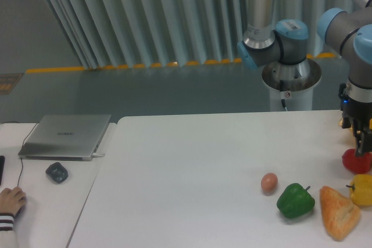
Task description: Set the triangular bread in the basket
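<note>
The triangular bread [339, 211] is a golden-orange wedge lying near the table's front right corner, between a green pepper and a yellow pepper. The basket is out of view. My gripper [361, 146] hangs at the right edge of the frame, above and behind the bread, with its fingertips just over a red pepper [356, 161]. Its fingers are wide open. Nothing shows in its grasp.
A green pepper [295, 200] sits left of the bread, with a small brown egg [268, 182] further left. A yellow pepper [362, 190] lies at the right edge. On a side desk to the left are a laptop [65, 136], a mouse [56, 172] and a person's hand [9, 200].
</note>
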`<action>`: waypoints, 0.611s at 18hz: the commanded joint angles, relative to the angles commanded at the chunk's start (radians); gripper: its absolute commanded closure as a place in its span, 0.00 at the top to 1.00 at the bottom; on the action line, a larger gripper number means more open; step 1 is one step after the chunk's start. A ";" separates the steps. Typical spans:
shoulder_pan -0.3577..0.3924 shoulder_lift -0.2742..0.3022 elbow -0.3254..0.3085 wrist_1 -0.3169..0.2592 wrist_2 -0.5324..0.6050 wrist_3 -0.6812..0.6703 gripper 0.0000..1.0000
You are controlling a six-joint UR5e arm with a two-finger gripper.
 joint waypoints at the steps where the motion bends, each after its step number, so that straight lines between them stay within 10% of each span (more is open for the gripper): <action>1: 0.000 0.002 0.003 0.000 -0.012 -0.054 1.00; 11: -0.018 -0.011 -0.003 0.064 -0.040 -0.338 1.00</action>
